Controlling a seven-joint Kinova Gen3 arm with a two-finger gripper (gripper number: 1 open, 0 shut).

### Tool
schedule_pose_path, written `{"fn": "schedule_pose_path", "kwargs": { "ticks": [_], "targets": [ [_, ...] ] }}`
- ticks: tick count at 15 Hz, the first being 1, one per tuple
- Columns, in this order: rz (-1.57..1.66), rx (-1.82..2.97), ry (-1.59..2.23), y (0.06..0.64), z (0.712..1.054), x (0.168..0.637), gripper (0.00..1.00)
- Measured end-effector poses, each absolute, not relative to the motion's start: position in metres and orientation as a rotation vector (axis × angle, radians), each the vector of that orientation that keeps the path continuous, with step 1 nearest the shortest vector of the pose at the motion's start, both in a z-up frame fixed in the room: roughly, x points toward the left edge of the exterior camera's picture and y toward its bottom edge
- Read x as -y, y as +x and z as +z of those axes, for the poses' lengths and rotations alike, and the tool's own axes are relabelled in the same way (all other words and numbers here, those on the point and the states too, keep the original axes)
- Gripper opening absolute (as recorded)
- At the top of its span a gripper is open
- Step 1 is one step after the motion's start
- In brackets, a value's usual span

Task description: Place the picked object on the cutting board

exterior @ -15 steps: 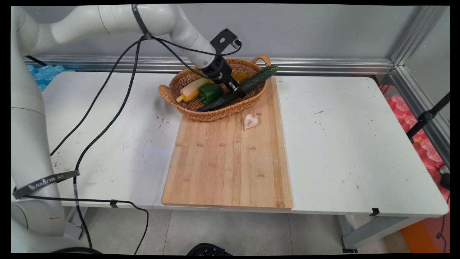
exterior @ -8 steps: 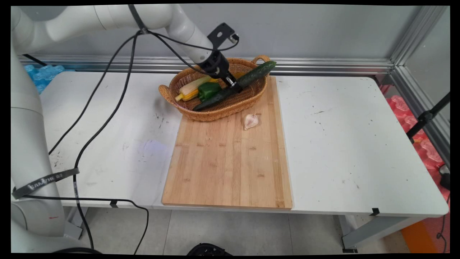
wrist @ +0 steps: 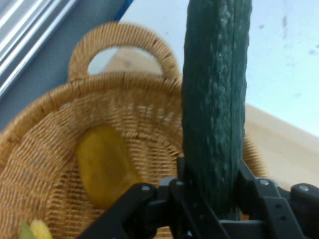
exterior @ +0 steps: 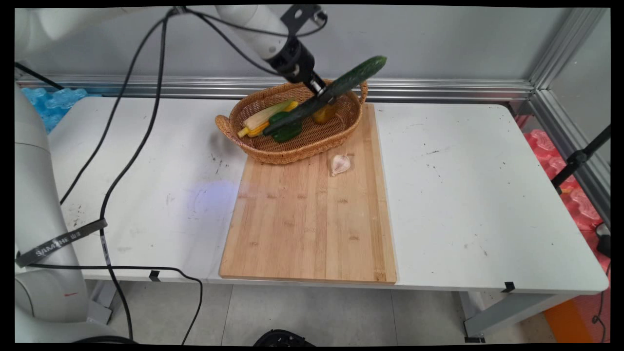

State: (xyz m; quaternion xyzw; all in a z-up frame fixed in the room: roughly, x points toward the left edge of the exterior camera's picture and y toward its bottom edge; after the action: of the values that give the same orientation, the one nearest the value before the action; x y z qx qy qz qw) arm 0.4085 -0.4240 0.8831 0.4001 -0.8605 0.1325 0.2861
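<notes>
My gripper (exterior: 325,97) is shut on a long dark green cucumber (exterior: 327,94), holding it near its middle. The cucumber hangs tilted above the wicker basket (exterior: 273,152), its upper end pointing up and right past the basket's far handle. In the hand view the cucumber (wrist: 215,104) runs straight up from between my fingers, clamped in my gripper (wrist: 213,191). Below it in the basket lie a green pepper (exterior: 286,130), a corn cob (exterior: 261,120) and a yellow pepper (exterior: 324,114), the last also seen as the yellow pepper (wrist: 102,164) from the hand.
The basket stands on the far end of a bamboo cutting board (exterior: 307,219). A garlic bulb (exterior: 340,164) lies on the board just in front of the basket. Black cables hang from the arm over the table's left side.
My gripper has risen with the cucumber, lifting it out of the basket. The yellow pepper under it has come into view.
</notes>
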Motion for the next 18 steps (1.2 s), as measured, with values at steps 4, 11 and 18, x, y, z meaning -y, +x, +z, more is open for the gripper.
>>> {"fn": "schedule_pose_path", "kwargs": {
  "ticks": [4, 11, 18],
  "targets": [
    [0.339, 2.328, 1.013, 0.396, 0.918, 0.407, 0.00],
    [0.272, 2.419, 0.956, 0.371, 0.948, 0.357, 0.00],
    [0.239, 2.528, 0.994, 0.350, 0.929, 0.311, 0.00]
  ]
}}
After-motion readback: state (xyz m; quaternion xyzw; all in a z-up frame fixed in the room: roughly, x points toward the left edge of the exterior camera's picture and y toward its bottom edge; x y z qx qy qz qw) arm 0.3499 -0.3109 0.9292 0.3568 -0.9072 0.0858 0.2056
